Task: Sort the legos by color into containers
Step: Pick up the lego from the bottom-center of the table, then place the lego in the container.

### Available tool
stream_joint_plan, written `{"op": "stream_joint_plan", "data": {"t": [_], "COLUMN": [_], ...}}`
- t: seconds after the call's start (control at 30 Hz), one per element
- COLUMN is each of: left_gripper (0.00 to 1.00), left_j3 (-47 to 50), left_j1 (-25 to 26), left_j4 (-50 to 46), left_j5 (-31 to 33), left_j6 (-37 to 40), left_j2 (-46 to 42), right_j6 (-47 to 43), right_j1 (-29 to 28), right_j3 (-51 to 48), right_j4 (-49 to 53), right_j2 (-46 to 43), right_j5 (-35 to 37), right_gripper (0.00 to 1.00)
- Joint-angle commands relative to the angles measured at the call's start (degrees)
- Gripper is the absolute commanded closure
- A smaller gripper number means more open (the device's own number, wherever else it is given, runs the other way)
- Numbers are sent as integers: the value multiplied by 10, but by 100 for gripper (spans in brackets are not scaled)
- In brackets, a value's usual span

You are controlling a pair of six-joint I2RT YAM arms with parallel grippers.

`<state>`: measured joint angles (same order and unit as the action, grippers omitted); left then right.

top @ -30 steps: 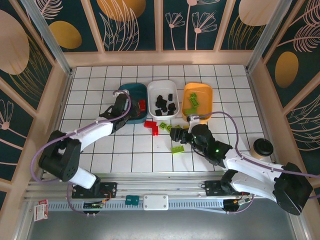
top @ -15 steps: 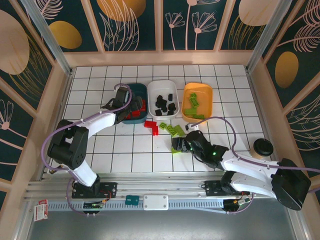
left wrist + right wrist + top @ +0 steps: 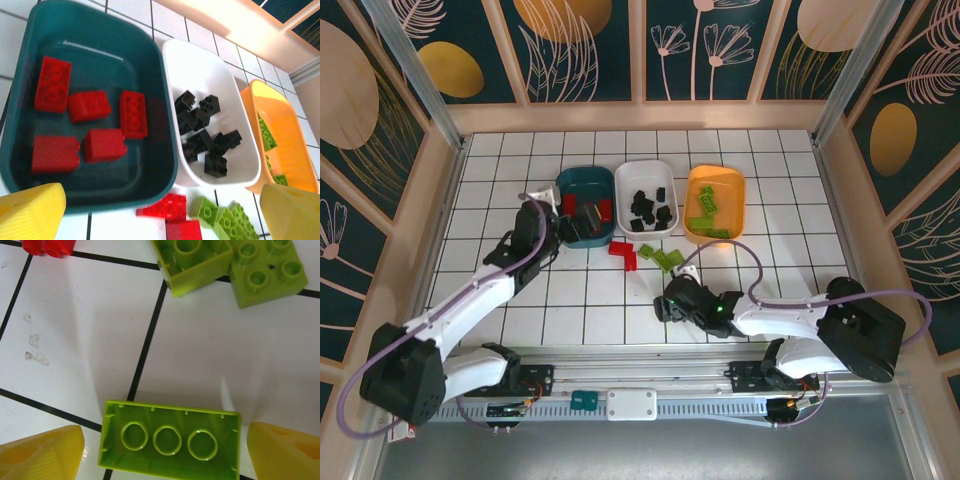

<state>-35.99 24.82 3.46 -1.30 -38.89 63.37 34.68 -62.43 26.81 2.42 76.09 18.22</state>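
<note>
Patterned dark walls [image 3: 590,50] box in a white tiled counter [image 3: 800,200]. Three trays stand side by side at the far middle. The dark teal plastic tray [image 3: 95,65] holds five red rectangular bricks [image 3: 89,106], the white plastic tray [image 3: 200,65] small black square bricks [image 3: 200,135], and the orange plastic tray [image 3: 260,107] lime-green bricks [image 3: 267,132]. Left tool [image 3: 160,215] hangs over the teal tray's near rim, jaws wide apart, nothing between them. Just in front of that rim, loose red bricks [image 3: 170,207] lie just beside a cluster of loose green bricks [image 3: 220,220]. Right tool [image 3: 162,452] sits low over the counter, jaws apart and straddling one lime-green rectangular brick [image 3: 170,440] that lies hollow side up. There is a gap at each end; it is not yet gripped. Sorting looks mostly done, with a handful left on the counter. Risks, as I judge them: the brick sits slightly skewed to the jaws, so one finger may meet it first and spin or skate it across the smooth tile. A pinch on the short end walls could also slip on lifting. On the left, the reds lie so close to the greens and the rim that a closing jaw could drag a green along or shove the tray.
</note>
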Motion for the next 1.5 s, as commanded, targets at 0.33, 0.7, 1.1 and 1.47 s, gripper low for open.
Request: {"op": "stream_joint_plan", "data": {"t": [0.33,0.7,1.1,1.47], "left_gripper": [2,1,1,1], "left_j3": [120,171,181,192], "left_j1": [2,2,2,2], "left_j4": [-6,15,-14,-15], "left_j5": [-26,-55,-59,-63], "left_j6": [-55,-70,-75,-77], "left_j2": [-128,-153,-206,-214], "right_j6": [6,-51,-133,-139], "right_j1": [-24,65,387,450], "right_j3": [41,47,165,261], "right_j4": [36,10,-70,-50], "right_j2": [61,-126,-5,126], "right_j5": [45,33,-73,-126], "right_gripper": [37,54,53,25]}}
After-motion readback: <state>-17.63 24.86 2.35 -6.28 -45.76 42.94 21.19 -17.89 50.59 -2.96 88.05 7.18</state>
